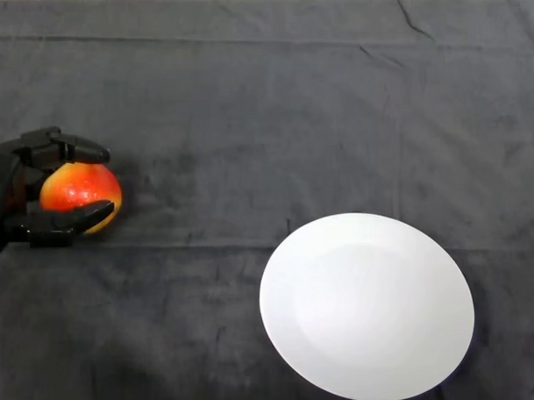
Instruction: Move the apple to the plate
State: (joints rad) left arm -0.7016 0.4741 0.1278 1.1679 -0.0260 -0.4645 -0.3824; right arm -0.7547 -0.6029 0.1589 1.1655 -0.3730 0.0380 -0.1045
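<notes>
Far to the left of the round white plate (367, 306), my black left hand (21, 195) wraps the round red-and-yellow apple (81, 196), fingers curled over its top and thumb tucked beneath. So I judge the grasp made; I cannot tell whether the apple is lifted off the dark-cloth-covered bench (273, 112). The carry is all ahead: the apple sits well apart from the plate, which lies bare, awaiting it.
</notes>
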